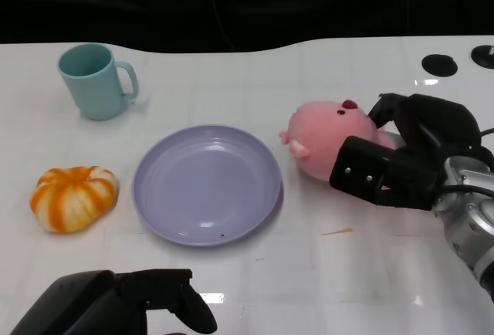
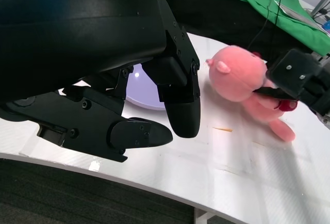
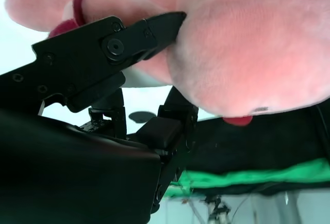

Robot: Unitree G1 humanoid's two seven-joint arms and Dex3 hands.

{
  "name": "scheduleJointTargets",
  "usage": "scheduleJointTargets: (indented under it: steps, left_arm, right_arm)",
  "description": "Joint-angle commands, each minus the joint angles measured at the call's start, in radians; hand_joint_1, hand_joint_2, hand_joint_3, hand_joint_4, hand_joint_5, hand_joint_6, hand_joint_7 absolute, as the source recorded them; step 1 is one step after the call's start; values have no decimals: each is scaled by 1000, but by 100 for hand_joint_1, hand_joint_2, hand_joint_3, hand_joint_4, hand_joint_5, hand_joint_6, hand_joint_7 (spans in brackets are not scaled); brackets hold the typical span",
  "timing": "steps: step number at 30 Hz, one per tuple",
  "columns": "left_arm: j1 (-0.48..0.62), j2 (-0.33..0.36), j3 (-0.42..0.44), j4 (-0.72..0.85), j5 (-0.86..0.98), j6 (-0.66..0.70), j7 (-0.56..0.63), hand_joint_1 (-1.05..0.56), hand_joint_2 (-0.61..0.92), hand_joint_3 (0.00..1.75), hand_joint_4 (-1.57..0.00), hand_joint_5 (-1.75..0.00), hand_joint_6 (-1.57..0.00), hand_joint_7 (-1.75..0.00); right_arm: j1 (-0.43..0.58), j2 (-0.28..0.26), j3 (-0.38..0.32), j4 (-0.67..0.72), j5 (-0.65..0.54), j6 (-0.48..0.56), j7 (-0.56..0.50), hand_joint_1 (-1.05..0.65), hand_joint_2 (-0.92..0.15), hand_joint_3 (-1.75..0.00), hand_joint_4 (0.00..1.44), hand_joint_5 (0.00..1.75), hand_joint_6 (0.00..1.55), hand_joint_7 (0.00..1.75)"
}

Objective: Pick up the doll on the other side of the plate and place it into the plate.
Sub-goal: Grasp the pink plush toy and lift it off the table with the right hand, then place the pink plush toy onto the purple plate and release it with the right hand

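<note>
- Nearest the robot, the left hand [image 1: 131,304] hovers above the table's front edge, fingers curled in, nothing in them.
- One small orange scrap [image 1: 336,231] lies on the white table [image 1: 324,289] just ahead of the right forearm.
- To the right, the right hand [image 1: 401,157] has its fingers wrapped around the doll [image 1: 328,138] and is closing on it; the right wrist view shows a black finger [image 3: 129,38] pressed into the pink plush.
- One doll, pink, just beside the plate's right rim, apart from it. Its long axis runs across the table, head toward the plate, body and legs back under the hand.
- One lavender plate [image 1: 154,196] sits mid-table, nothing in it.
- One orange-and-white pumpkin [image 1: 73,197] lies left of the plate, near it.
- Farther back on the left, one teal mug [image 1: 94,82] stands upright, handle to the right.
- At the far right edge, two dark round holes [image 1: 439,64] show in the tabletop.
</note>
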Motion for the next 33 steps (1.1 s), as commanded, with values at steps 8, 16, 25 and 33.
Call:
scheduleJointTargets:
  steps: [8,16,25,33]
  left_arm:
    - [11,5,-36,-40,19,-30,-8,-23,92,35,-67,-160,-76,-80]
    - [7,-8,-65,-39,33,-29,3,-23,92,36,-66,-164,-76,-80]
    - [-4,-18,-103,-47,70,-3,1,-25,92,39,-64,-164,-75,-81]
    - [-13,-28,-139,-50,95,11,11,-25,92,40,-64,-164,-73,-83]
  right_arm:
    - [32,-5,-81,-167,96,-52,11,-22,-41,-131,98,175,78,175]
    - [-4,35,-28,-245,67,-67,48,-23,-37,-137,94,175,75,173]
    - [-93,135,29,-206,56,-110,62,-24,-32,-138,98,175,79,171]
    - [-153,242,105,-118,19,-85,74,-24,-29,-133,100,175,74,174]
